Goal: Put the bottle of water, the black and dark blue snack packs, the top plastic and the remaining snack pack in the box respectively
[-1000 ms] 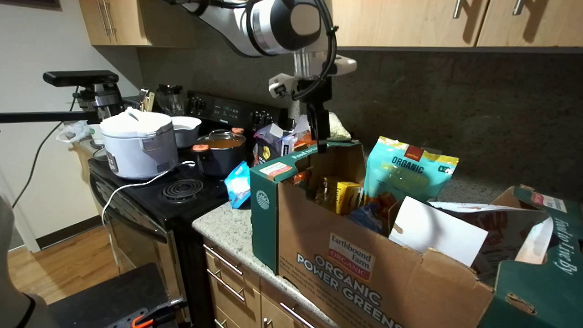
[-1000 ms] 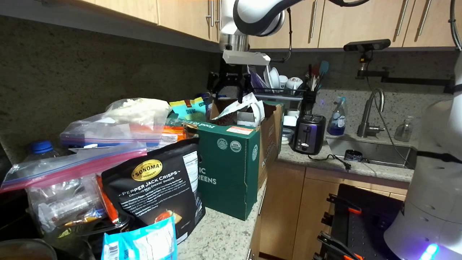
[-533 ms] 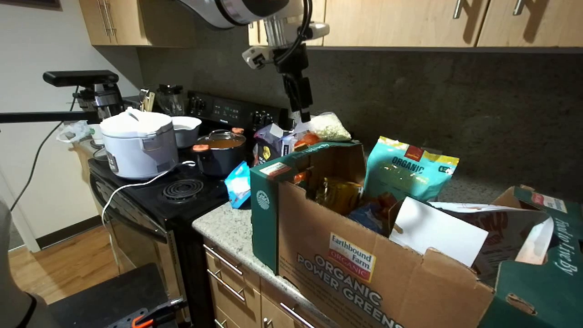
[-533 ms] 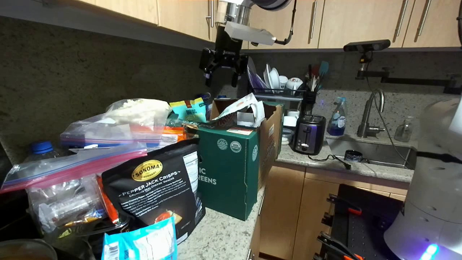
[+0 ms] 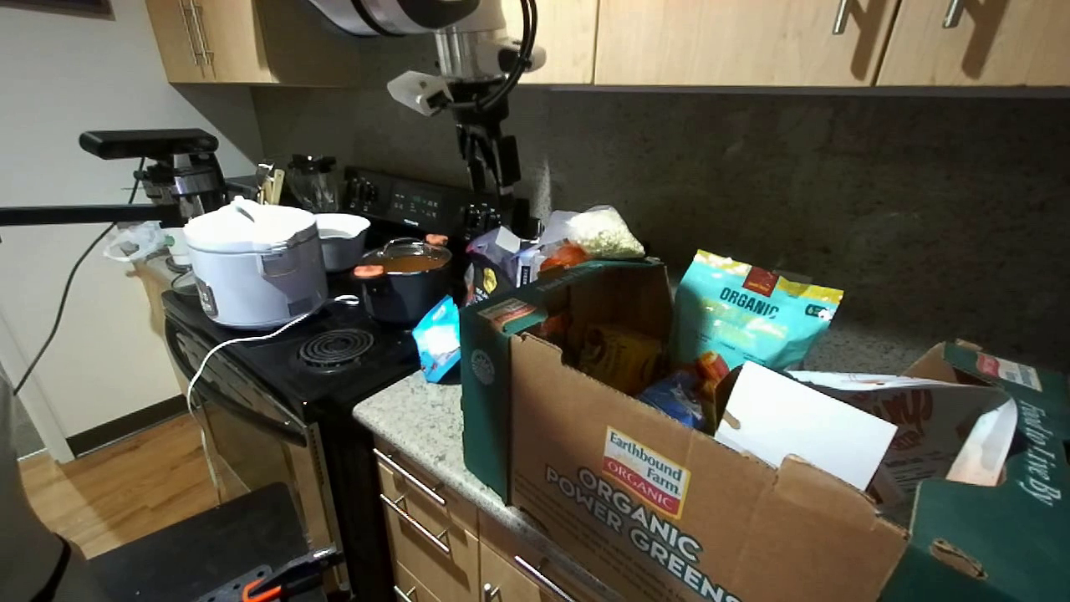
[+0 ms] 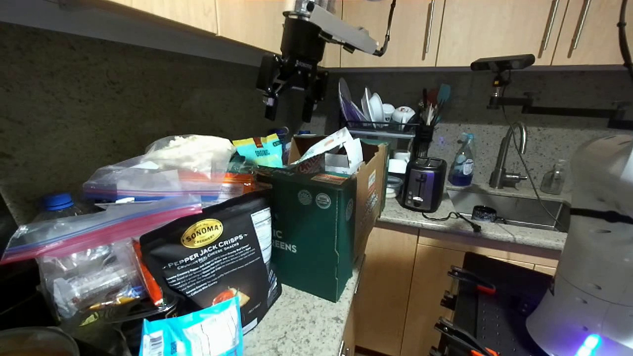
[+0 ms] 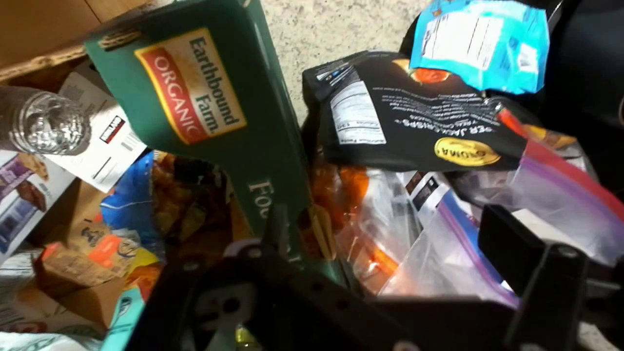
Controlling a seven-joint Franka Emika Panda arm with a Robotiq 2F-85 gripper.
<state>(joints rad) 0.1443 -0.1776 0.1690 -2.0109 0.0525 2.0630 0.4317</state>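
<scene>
Wrist view: one box (image 7: 256,146), one black snack pack (image 7: 409,119).

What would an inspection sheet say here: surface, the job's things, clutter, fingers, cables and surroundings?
Surface: speckled counter, carrying the cardboard box.
Job's things: clear bottle inside the box; black snack pack, light-blue snack pack and zip bags outside it.
Clutter: toaster on the counter; white cooker and pot on the stove.
Fingers: open, above the box's end and the bags, touching nothing.
Between the fingers: nothing seen.
Cables: white cord draped over the stove's front; black plug lying on the counter.
Surroundings: sink, dish rack and wooden cabinets.
</scene>
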